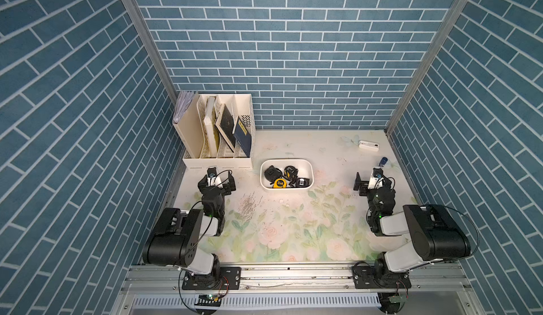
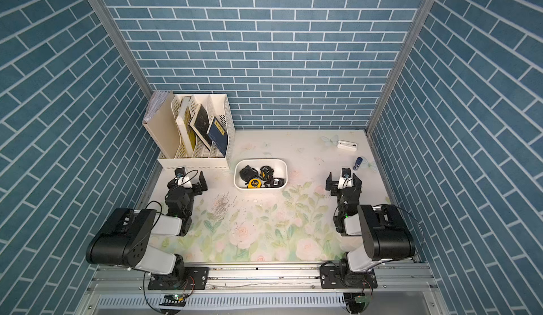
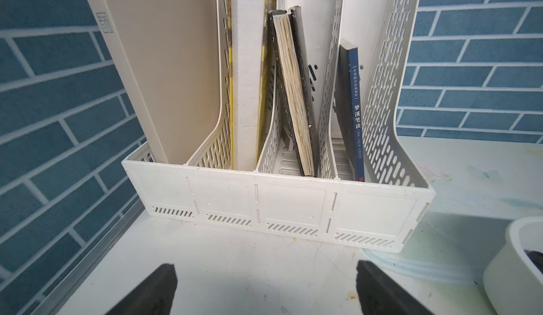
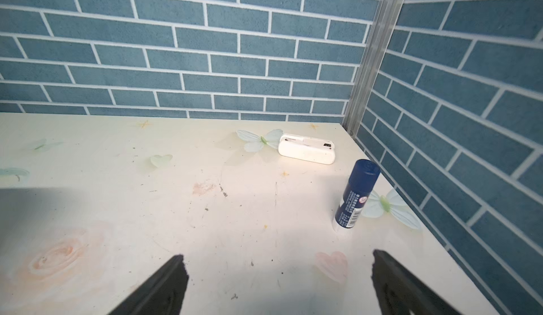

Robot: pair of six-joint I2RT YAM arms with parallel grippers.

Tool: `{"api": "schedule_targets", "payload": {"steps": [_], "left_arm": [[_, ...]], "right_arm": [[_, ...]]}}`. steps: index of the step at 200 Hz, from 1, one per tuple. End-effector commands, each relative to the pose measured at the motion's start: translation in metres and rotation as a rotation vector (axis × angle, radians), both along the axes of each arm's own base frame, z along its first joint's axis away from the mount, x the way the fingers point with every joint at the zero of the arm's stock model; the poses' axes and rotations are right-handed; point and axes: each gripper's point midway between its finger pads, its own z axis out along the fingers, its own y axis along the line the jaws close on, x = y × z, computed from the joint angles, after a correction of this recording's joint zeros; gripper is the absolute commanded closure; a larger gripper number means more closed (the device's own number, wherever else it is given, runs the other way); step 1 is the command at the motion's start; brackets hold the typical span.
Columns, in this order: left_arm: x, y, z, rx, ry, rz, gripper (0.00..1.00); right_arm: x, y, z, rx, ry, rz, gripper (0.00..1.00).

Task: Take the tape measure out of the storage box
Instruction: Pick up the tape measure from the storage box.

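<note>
Both hands are empty with fingers spread wide: your left hand hangs low over the desk facing the file rack, and your right hand hangs over bare desk facing a glue stick. Neither is at the work yet. The storage box sits between the two arms, a little nearer the left one and just beside the rack's front corner. I'd judge the left hand the shorter reach. Swing it over the box, come straight down, and keep the fingers clear of the rim. Several tape measures lie jumbled inside, touching one another. The yellow tape measure lies by the near wall, apparently on its side with the round face up. Take that one, closing across its body, and lift straight so its black neighbours don't drag along. It looks like a hard, chunky case, so a firm squeeze should hold
</note>
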Motion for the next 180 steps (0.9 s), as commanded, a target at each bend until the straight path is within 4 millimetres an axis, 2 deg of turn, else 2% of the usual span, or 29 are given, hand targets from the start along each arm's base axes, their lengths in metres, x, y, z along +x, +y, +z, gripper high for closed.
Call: {"api": "schedule_targets", "payload": {"steps": [1, 130, 154, 160, 170, 173, 180], "left_arm": [[0.002, 0.0, 0.006, -0.006, -0.023, -0.003, 0.0], [0.003, 0.003, 0.007, -0.012, -0.016, 0.011, 0.0], [0.017, 0.013, 0.02, -0.018, 0.072, 0.096, 0.01], [0.023, 0.009, 0.03, -0.034, 0.088, 0.087, 0.02], [0.026, 0.002, 0.035, -0.07, 0.139, 0.071, 0.07], [0.03, -0.001, 0.045, -0.08, 0.131, 0.069, 0.08], [0.032, -0.011, 0.053, -0.088, 0.138, 0.049, 0.08]], "right_arm": [[0.002, 0.001, 0.002, -0.004, -0.004, 0.008, 0.0], [0.004, -0.002, 0.006, 0.001, -0.002, 0.004, 0.0], [0.008, -0.006, 0.027, 0.002, 0.013, -0.027, 0.0], [0.007, -0.008, 0.034, 0.005, 0.007, -0.041, 0.0], [0.008, -0.011, 0.044, 0.028, 0.018, -0.068, 0.0], [0.009, -0.011, 0.047, 0.036, 0.024, -0.068, 0.0], [0.013, -0.008, 0.049, 0.045, 0.06, -0.059, 0.0]]}}
